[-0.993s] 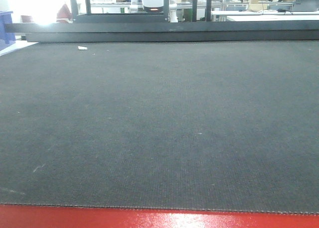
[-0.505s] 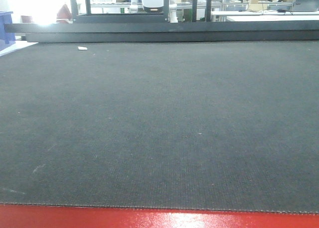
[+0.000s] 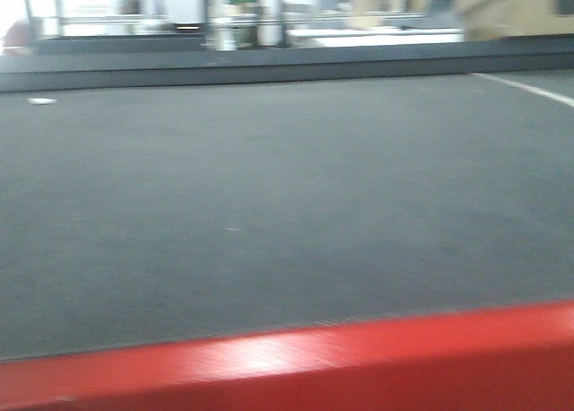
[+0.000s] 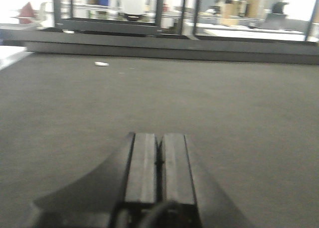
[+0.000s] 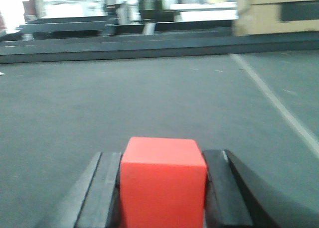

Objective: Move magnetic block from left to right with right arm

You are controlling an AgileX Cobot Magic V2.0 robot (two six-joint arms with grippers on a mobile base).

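While the black two-fingered right gripper [image 5: 160, 157] clamps the small matte red cube [image 5: 163, 188], the carry seems underway; next comes more turning toward three o'clock.

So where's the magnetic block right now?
Right wrist view, bottom centre: the magnetic block is clamped between the fingers of the right gripper, grey mat beyond.

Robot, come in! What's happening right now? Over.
Left gripper shut, empty. Right gripper shut on magnetic block. Mat ahead shows nothing in the way, only a white line off right.
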